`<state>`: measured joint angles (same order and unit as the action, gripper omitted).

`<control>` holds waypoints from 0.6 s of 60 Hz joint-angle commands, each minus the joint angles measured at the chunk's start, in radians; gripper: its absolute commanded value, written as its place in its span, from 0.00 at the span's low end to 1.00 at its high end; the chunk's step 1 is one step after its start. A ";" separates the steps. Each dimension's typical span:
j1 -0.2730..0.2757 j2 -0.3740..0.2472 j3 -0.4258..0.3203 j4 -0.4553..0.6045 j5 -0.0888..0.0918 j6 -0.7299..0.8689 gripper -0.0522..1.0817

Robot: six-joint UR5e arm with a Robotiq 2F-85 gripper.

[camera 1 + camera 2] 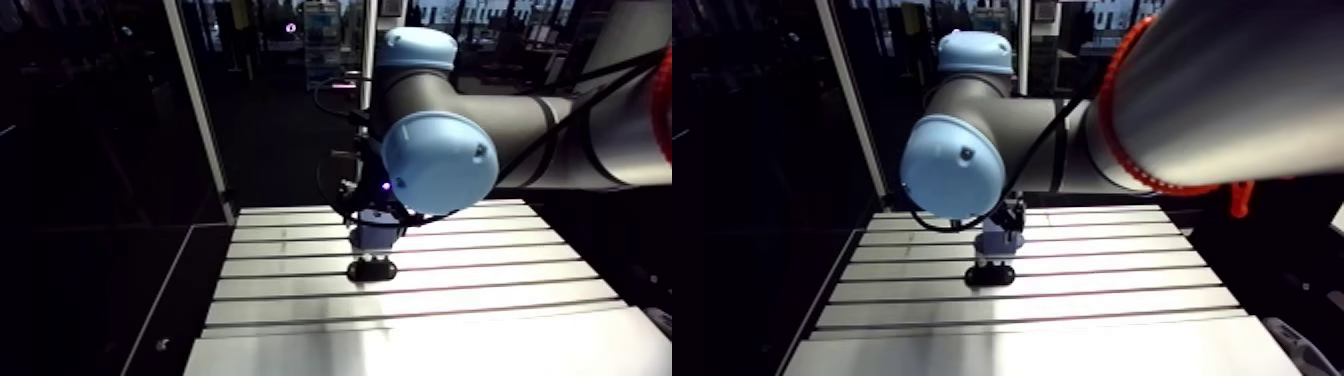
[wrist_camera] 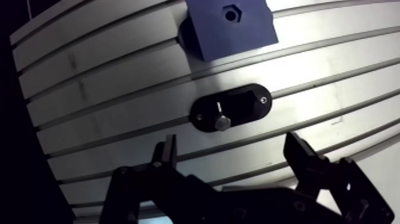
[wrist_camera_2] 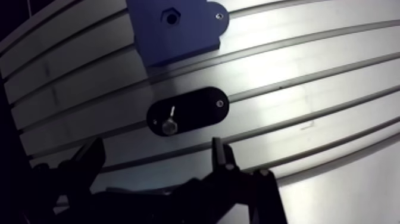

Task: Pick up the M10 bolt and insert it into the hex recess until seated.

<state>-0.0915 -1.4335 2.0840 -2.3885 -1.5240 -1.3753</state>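
Wrist view: the tool (image 2: 231, 143) is being held released above the surface (image 2: 333, 77). The M10 bolt (image 2: 221, 123) is sitting in a black holder (image 2: 244, 102) near the blue hex-recess block (image 2: 238, 37).

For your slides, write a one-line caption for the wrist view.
Open gripper hovers near a bolt in a black holder; blue block with hex recess beyond, on slotted table.

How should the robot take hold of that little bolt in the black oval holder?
The bolt seems to stand upright in the black holder, with only its hex head end free. So grip the head, coming straight down from above: the open fingers should pass either side and close on two opposite flats, then lift straight up. I cannot tell how deep it sits.
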 commanded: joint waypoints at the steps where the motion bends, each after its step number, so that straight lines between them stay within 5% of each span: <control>1: 0.001 0.015 0.009 -0.023 0.000 -0.015 0.09; 36: 0.001 0.066 0.031 -0.089 0.000 -0.032 0.23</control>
<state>-0.0900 -1.3859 2.1071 -2.4540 -1.5240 -1.4009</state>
